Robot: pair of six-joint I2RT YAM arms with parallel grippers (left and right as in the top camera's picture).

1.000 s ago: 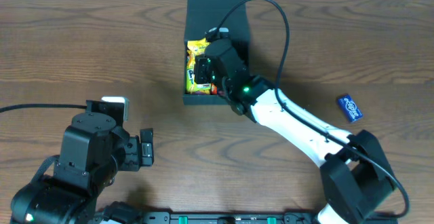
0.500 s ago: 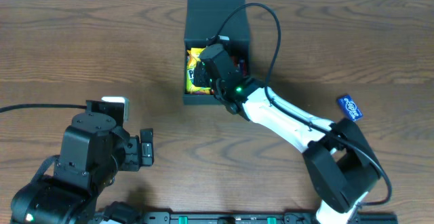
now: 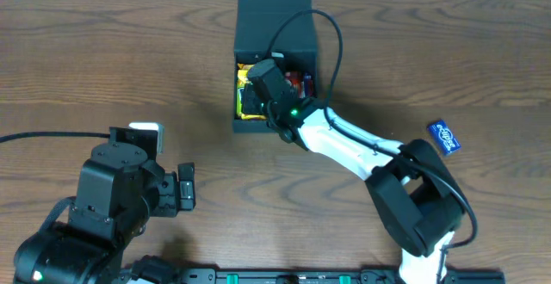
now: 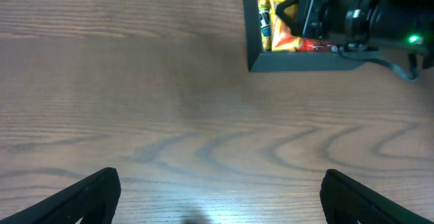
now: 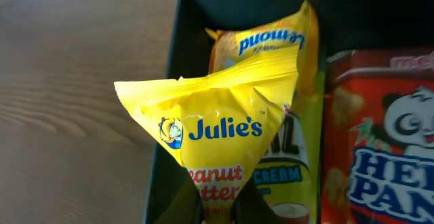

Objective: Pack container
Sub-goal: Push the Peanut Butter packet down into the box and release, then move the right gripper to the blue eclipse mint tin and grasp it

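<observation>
Pinched yellow Julie's foil packet [image 5: 217, 129] in right gripper [image 5: 220, 205] over dark teal-black matte cardboard box [image 3: 258, 21] at far edge of counter [image 3: 103, 60]; held left gripper [image 4: 220, 197] wide apart, empty. Judged mid-placement; next called for lowering, releasing.

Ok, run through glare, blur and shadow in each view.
Overhead: even light, sharp, green LED glow on the right arm. Left wrist: pale glare on the table at the bottom edge, left gripper dark and soft. Right wrist: Julie's packet sharp, glossy; wood beside it blurred.

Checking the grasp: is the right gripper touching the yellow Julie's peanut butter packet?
Touching: in the right wrist view the right gripper pinches the lower end of the yellow Julie's peanut butter packet.
</observation>
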